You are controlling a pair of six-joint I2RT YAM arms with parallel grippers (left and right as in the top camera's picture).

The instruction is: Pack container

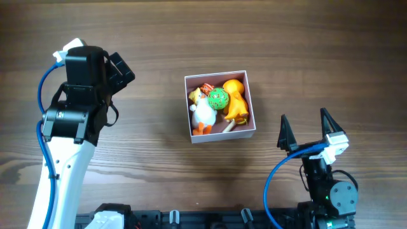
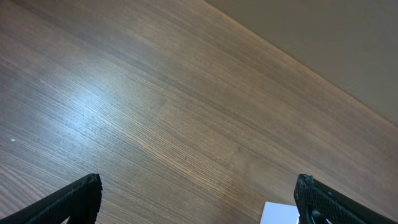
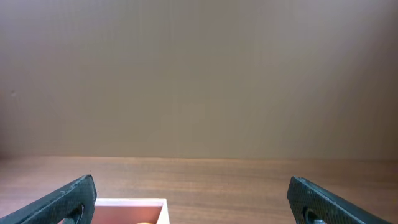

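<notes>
Fig. Near: right gripper, jaws spread wide, empty, just short of the container. Centre: container holds white chick, green ball, orange duck; no loose toys seen. Far left: left gripper, likewise agape, empty. Packing prob. complete, so any pull-away should go up first, clear of the thin walls.

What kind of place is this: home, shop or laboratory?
Probably a robot test bench in a laboratory. The left gripper and right gripper, both open, hang over a brown wood-grain table; on it stands a square white-walled box of small toys; behind is a plain beige wall.
</notes>
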